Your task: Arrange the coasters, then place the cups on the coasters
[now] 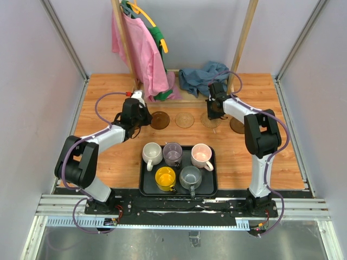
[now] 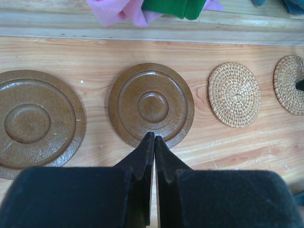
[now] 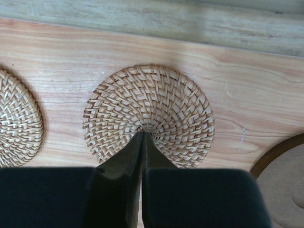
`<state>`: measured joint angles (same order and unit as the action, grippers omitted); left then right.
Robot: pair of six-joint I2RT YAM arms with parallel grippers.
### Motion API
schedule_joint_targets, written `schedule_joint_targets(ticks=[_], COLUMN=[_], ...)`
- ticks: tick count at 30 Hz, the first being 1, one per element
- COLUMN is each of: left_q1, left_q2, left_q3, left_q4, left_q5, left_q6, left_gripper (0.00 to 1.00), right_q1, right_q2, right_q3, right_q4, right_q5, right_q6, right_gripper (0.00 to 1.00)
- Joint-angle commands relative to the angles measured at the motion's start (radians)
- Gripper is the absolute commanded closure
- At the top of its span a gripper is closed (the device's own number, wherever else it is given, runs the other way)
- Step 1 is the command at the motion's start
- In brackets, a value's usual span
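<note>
Nearest to the lens, the left gripper [image 2: 153, 138] shows its two black padded fingers pressed together with nothing between them. The tips hover well above the table, in line with the lower rim of a dark brown round coaster with raised rings [image 2: 151, 105], in the middle of that frame. A second dark brown coaster [image 2: 35, 121] lies at the left, and a light woven round coaster [image 2: 234, 95] at the right, each apart from its neighbour. The right gripper [image 3: 142, 135] is also closed on nothing, its tips over the centre of another woven coaster [image 3: 148, 114]. In the overhead view the five small handled cups [image 1: 173, 154] stand crowded in a black rectangular tray [image 1: 212, 188], low in the centre, none on a coaster yet.

I think the danger is in the pushing: closed tips can slip over a rim, or drive one disc into its neighbour and spoil the row. Later, the cups stand so near together that lifting one may knock another.
</note>
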<state>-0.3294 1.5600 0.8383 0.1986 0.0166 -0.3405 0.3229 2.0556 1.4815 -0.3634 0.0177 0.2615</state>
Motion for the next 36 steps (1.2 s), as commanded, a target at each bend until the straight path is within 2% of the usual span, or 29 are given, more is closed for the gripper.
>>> schedule_joint_targets(ticks=[1,21,29,36], left_q1=[0.003,0.003,0.004,0.004], left_q2=[-0.016,0.006,-0.012,-0.026], left_q3=[-0.007,-0.001,-0.008,-0.014], left_q4=[0.005,0.001,-0.002,-0.004], left_q5=[-0.017,-0.013,-0.016,-0.011], left_q6=[0.009,0.01,0.011,0.012], left_gripper=[0.94,0.94,0.94,0.94], right_q1=[0.037,0.069,0.067,0.041], right_q2=[0.036,0.034,-0.046,-0.175], right_q3=[0.008,0.054,0.167,0.06], right_q4=[-0.032,-0.054,-0.084,-0.095], right_q5=[-0.028,0.069,0.124,0.187], right_q6=[0.0,-0.025,-0.09,-0.054], right_gripper=[0.98,0.97,0.95,0.94])
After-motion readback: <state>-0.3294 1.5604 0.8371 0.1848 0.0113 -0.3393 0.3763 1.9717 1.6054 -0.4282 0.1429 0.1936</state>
